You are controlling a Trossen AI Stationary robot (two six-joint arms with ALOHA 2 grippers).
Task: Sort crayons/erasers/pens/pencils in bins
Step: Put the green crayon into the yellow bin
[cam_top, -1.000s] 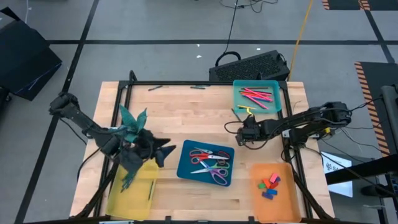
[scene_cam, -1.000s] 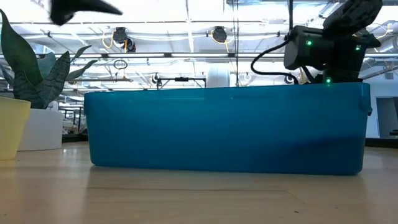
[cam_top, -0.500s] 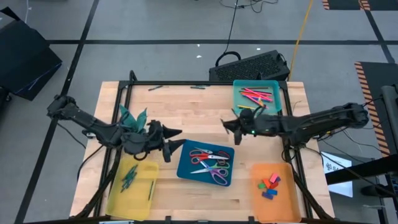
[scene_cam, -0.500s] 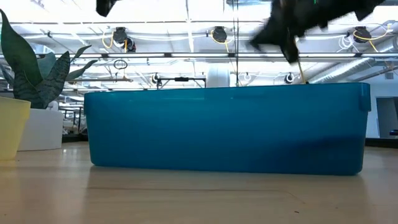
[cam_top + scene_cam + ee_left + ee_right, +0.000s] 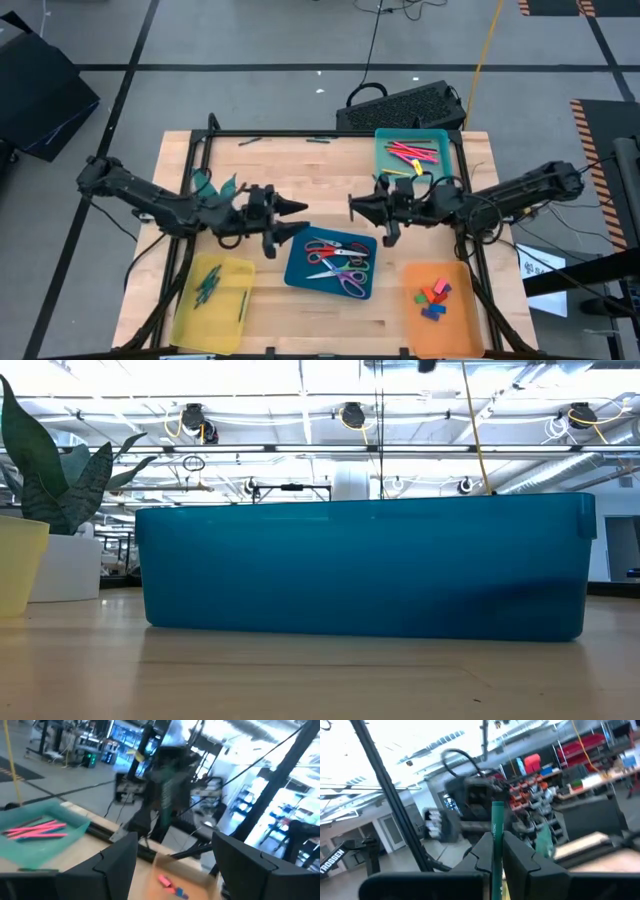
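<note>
My right gripper [image 5: 357, 207] hovers above the table's middle, shut on a green stick [image 5: 496, 832]. Facing it, my left gripper [image 5: 293, 218] is open with nothing between its fingers [image 5: 115, 865]. Below them the dark blue bin [image 5: 296, 268] holds scissors. The teal bin [image 5: 440, 160] at the far right holds red and pink sticks. Coloured erasers [image 5: 432, 297] lie in the orange bin [image 5: 455, 325] at the near right. Green sticks lie in the yellow bin [image 5: 225, 320] at the near left. My right gripper pinches the green stick [image 5: 497, 851] between its two fingers. The fingers lie level and point toward the table's left. The stick reaches out past the fingertips [image 5: 517, 851] and is lifted clear of the table and bins.
A green plant [image 5: 214, 186] stands on the left part of the table, behind my left arm. A black frame [image 5: 300, 135] runs along the table's far edge, with small sticks lying by it. The low view shows the blue bin's wall [image 5: 365, 565], the yellow bin's edge [image 5: 18, 565] and a potted green plant.
My left gripper has swung from over the yellow bin toward the table's middle and far side. My right gripper has gone from beside the teal bin toward the table's left with the green stick, rising out of the low view. The two grippers now face each other.
</note>
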